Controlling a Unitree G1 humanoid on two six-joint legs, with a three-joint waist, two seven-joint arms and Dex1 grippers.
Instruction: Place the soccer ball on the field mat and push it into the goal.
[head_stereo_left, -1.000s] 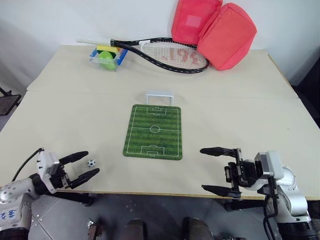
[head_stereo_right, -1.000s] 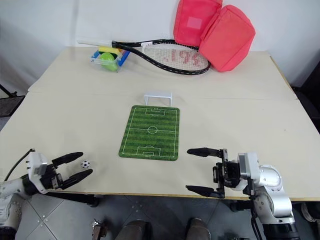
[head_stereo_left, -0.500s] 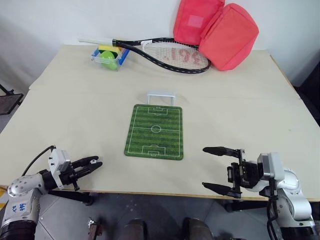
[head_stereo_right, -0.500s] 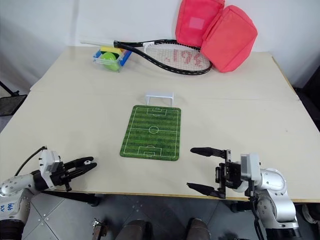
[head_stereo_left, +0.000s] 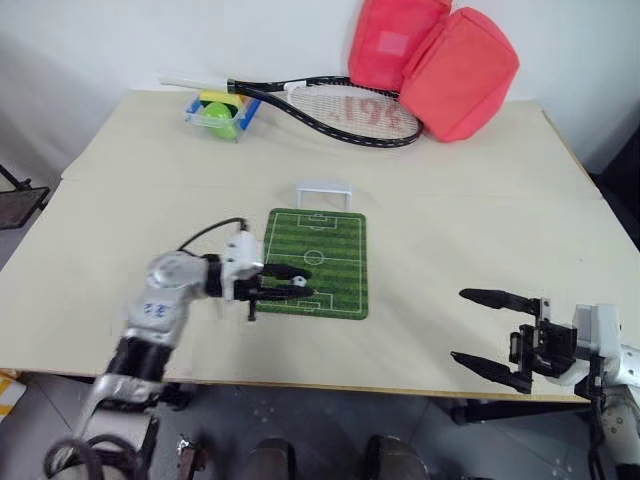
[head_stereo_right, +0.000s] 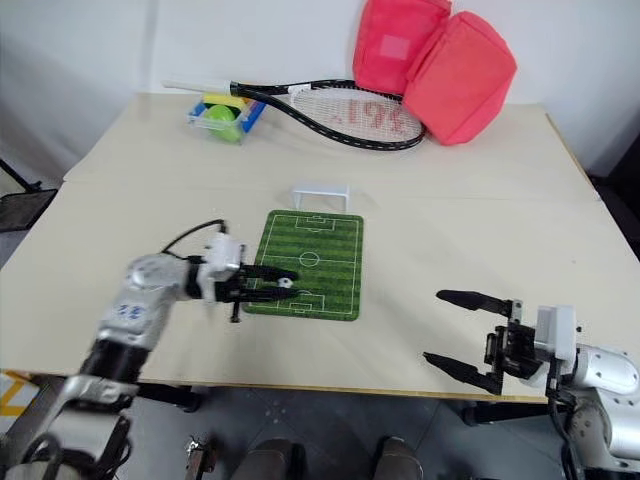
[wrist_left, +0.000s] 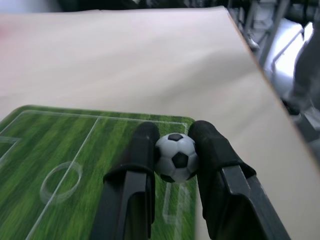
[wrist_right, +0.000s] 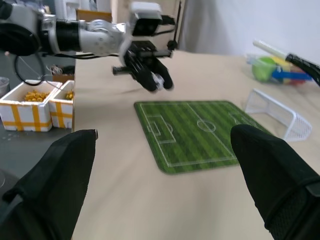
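The soccer ball (wrist_left: 176, 157), white with black patches, is pinched between the two black fingers of my left gripper (head_stereo_left: 296, 286). That gripper hovers over the near end of the field mat (head_stereo_left: 330, 240), a green striped pitch with white lines. The goal (head_stereo_left: 322, 192), a small white frame, stands at the mat's far end. My right gripper (head_stereo_left: 458, 325) hangs open near the table's front right edge, well to the right of the mat, with nothing between its fingers. In the right wrist view the left gripper (wrist_right: 156, 81) is seen above the mat (wrist_right: 200, 135).
A tennis racket (head_stereo_left: 340, 105) lies across the back of the table. Two red bags (head_stereo_left: 432, 55) sit at the back right. A blue-and-yellow tray (head_stereo_left: 200, 104) holding a green ball stands at the back left. White boxes (wrist_right: 35, 105) stand off the table beyond the left arm.
My left gripper shut on the soccer ball near the table's front left, lifted it and swung right over the mat's near end. My right gripper drew away to the right.
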